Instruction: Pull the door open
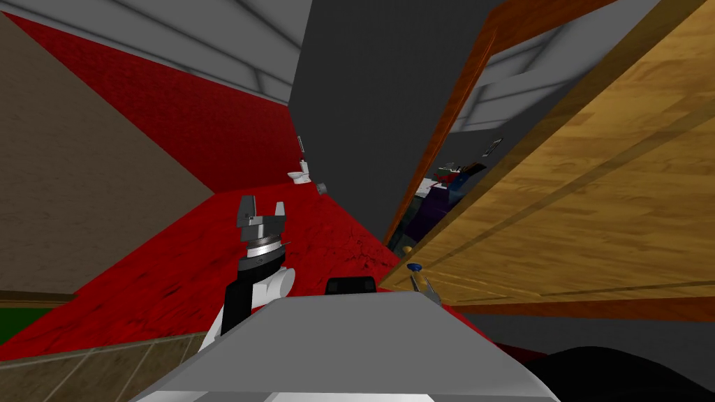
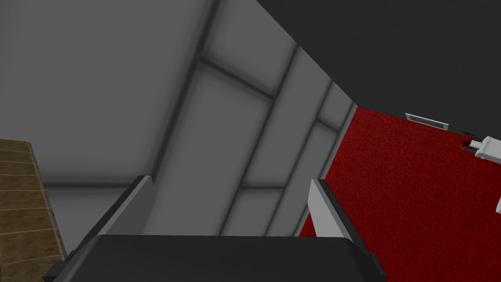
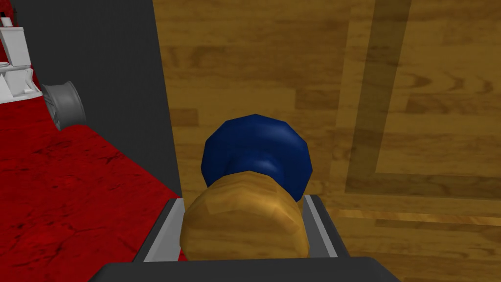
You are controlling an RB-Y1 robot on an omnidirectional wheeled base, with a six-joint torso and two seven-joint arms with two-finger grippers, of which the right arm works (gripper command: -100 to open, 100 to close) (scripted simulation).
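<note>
Right gripper (image 3: 243, 199) was clamped on the wooden knob (image 3: 244, 235), low centre of the wrist frame. The door (image 1: 593, 188) filled the head view's right half, ajar. Left gripper (image 1: 262, 209) sat idle at centre-left, fingers spread. Risk: the knob was rounded and the grip shallow, so pulling off the door's arc could slip the blades off.
</note>
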